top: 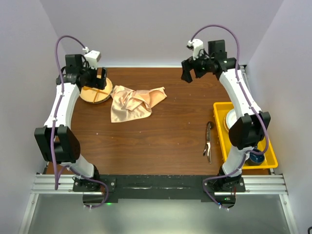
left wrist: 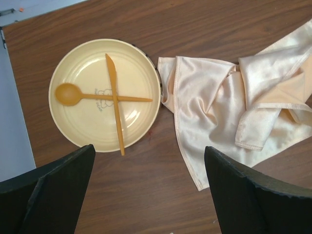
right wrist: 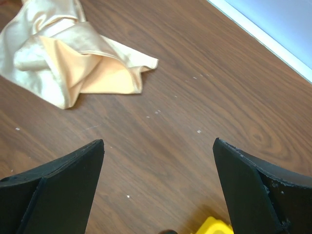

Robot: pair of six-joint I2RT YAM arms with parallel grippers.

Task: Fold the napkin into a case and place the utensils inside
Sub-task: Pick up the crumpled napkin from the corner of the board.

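- The napkin (top: 136, 101): peach satin cloth lying crumpled and unfolded on the far middle of the table (top: 146, 146). One corner trails toward the right. In the left wrist view its hemmed edge (left wrist: 214, 112) lies just beside the plate rim.
- The utensils (top: 208, 141): dark slim cutlery lying together on the bare wood at the right. They are near the yellow bin and well apart from the napkin.
- Round cream plate (top: 91, 93): at the far left, just beside the napkin. It is partly covered from above by the left arm's wrist.
- On the plate (left wrist: 63, 126): a pale wooden spoon (left wrist: 68, 94) and a pale wooden knife (left wrist: 115, 97), laid crosswise.
- Yellow bin (top: 218, 127): at the table's right edge. It holds a white dish (top: 229, 118) and a blue item (top: 257, 157), both largely hidden by the right arm.
- Left gripper (top: 101, 78): released and empty, with the jaws spread wide. It hangs above the plate and the napkin's left edge (left wrist: 150, 148).
- Right gripper (top: 192, 72): released and empty, with the jaws spread wide. It hangs over bare wood at the far right (right wrist: 158, 142), with the napkin's trailing corner (right wrist: 83, 63) off to its left.
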